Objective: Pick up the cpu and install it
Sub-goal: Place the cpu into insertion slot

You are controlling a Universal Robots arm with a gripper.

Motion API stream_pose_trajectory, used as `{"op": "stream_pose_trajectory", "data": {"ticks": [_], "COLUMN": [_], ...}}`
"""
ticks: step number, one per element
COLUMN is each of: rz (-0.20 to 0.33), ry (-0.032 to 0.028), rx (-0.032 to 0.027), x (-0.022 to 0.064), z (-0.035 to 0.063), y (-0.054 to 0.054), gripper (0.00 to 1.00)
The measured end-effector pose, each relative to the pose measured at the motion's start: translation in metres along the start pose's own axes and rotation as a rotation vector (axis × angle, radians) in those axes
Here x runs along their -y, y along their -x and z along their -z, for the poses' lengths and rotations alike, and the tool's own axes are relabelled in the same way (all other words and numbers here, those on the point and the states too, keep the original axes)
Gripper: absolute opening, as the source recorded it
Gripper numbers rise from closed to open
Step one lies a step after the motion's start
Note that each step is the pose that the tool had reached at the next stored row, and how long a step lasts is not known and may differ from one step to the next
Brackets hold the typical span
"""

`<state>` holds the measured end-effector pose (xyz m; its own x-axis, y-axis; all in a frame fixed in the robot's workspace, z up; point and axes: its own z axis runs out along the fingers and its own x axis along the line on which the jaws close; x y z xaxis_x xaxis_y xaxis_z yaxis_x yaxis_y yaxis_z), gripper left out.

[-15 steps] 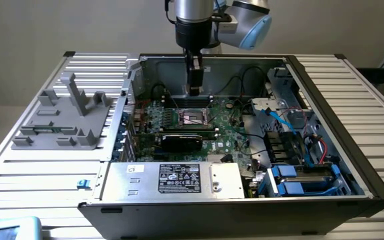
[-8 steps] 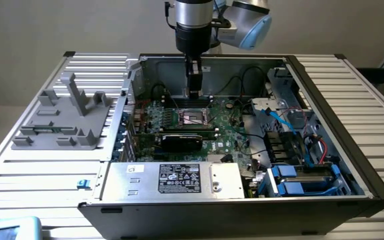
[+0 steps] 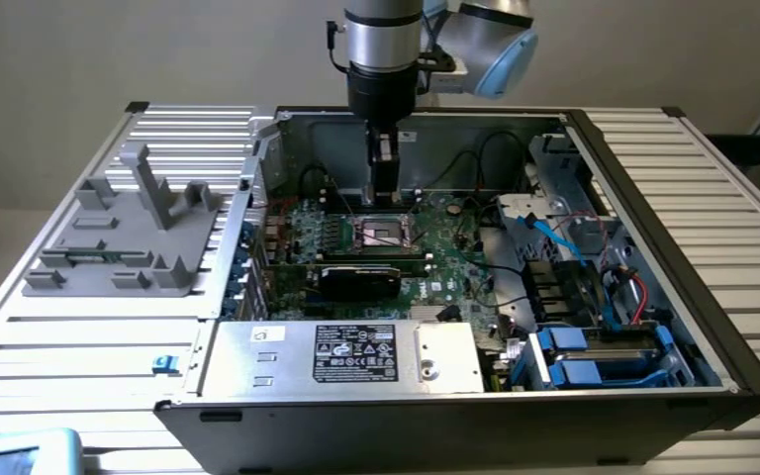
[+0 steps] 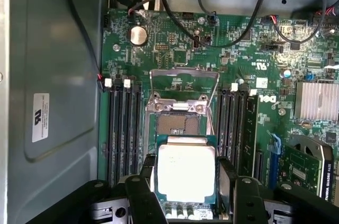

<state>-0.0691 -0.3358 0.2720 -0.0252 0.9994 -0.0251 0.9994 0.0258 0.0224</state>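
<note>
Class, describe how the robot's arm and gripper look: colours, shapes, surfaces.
The arm is a silver-grey metal cylinder with a pale blue joint cap and a black wrist section. The gripper is black and narrow, with two blocky matte-black fingers.
</note>
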Motion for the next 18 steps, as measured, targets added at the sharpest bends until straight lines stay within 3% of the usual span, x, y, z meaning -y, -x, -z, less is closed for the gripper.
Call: {"op": "stream_pose_trajectory", "data": {"ticks": [13,16,18], "rz": [-0.029,-0.021,-0.018], "ry": [-0.0007,0.0001,0.0006], "rx": [-0.0001,-0.0048,-0.0137], "x": [0.0002,0.0002,0.0003], "z": [-0.0238,-0.0275,-0.0291], "y": [0.002,0.002,0.002], "gripper": [0.56,0.56,0.56]}}
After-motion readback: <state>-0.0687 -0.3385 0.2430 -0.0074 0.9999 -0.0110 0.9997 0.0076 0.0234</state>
